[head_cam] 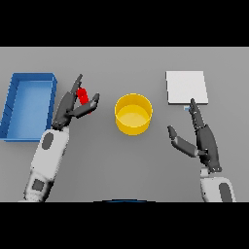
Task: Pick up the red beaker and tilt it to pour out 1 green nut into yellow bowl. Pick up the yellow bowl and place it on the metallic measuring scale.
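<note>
The red beaker (83, 95) shows as a small red shape between the fingers and thumb of my left hand (71, 105), left of the yellow bowl (133, 114). The fingers stretch up behind it and the thumb reaches in from below right; the beaker's lower part is hidden by the hand. The yellow bowl stands at the table's middle and I see no nut in it. The metallic scale (186, 87) is a pale square plate at the back right. My right hand (202, 138) hovers open in front of the scale, fingertips just short of its front edge.
A blue tray (29, 104) with raised walls lies at the far left, just beside my left arm. Grey table (121, 165) spreads between the two arms in front of the bowl.
</note>
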You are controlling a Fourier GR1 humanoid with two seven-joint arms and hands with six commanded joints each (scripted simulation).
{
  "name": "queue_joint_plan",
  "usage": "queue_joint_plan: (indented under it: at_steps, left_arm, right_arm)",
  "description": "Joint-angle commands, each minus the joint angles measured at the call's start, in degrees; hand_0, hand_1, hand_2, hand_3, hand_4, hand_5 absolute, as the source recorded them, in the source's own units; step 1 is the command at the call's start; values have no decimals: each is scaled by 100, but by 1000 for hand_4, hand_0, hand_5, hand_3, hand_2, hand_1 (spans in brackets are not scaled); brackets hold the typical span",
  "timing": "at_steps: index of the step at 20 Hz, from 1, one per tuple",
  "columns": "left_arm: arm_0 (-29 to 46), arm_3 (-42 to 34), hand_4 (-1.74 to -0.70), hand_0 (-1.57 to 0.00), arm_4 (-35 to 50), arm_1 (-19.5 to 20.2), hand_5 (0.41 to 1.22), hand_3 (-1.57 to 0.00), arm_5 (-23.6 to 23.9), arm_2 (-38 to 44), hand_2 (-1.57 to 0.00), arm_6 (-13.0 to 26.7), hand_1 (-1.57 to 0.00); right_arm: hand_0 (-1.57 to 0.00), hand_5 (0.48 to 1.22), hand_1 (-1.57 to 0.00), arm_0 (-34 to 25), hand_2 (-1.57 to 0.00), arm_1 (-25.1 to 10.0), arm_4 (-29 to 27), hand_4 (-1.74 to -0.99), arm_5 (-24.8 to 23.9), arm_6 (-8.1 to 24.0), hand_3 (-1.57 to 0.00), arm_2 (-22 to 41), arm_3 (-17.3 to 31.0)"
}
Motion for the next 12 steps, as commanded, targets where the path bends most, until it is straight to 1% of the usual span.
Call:
queue_joint_plan:
  at_steps: [1,2,4,5,6,7,8,9,10,11,12]
  left_arm:
    - [-69,128,-1228,1,18,-68,687,1,34,26,1,-86,1]
    - [-128,231,-1246,1,102,-65,695,1,10,114,1,-244,1]
    - [-250,584,-1285,1,257,-132,708,1,27,310,1,-626,1]
    - [-321,738,-1303,1,299,-200,719,1,52,363,-6,-712,1]
    - [-425,888,-1328,-4,335,-246,738,-37,92,428,-54,-754,-7]
    - [-493,968,-1364,-81,385,-249,761,-133,102,497,-157,-835,-94]
    - [-523,966,-1401,-207,383,-284,787,-254,182,515,-287,-899,-230]
    - [-567,1060,-1410,-379,373,-323,874,-518,281,550,-457,-927,-406]
    - [-676,1178,-1471,-551,285,-369,943,-728,500,561,-662,-841,-588]
    - [-723,1233,-1519,-755,133,-348,999,-884,630,502,-844,-856,-783]
    - [-702,1227,-1558,-918,-3,-353,1043,-984,708,418,-989,-995,-941]
  right_arm:
    - [1,642,1,44,1,45,10,-1242,2,33,1,43,-27]
    - [1,642,1,67,1,5,-24,-1245,16,26,1,13,-97]
    - [1,645,1,12,1,-14,-14,-1246,3,145,1,-7,-71]
    - [1,646,1,70,1,-47,-55,-1246,42,91,1,-31,-64]
    - [1,644,1,-4,1,-27,-90,-1244,31,141,1,-52,-49]
    - [1,645,1,-34,1,-31,-94,-1242,15,151,1,-72,-35]
    - [1,645,1,32,1,-43,-65,-1240,26,112,1,-45,-71]
    - [1,647,1,19,1,-36,-27,-1236,1,78,1,-38,-46]
    - [1,648,1,6,1,-37,-38,-1237,14,115,1,-45,-7]
    - [1,648,1,-14,1,-6,-73,-1239,22,104,1,-31,-65]
    - [1,648,1,3,1,20,-35,-1239,11,120,1,-3,-23]
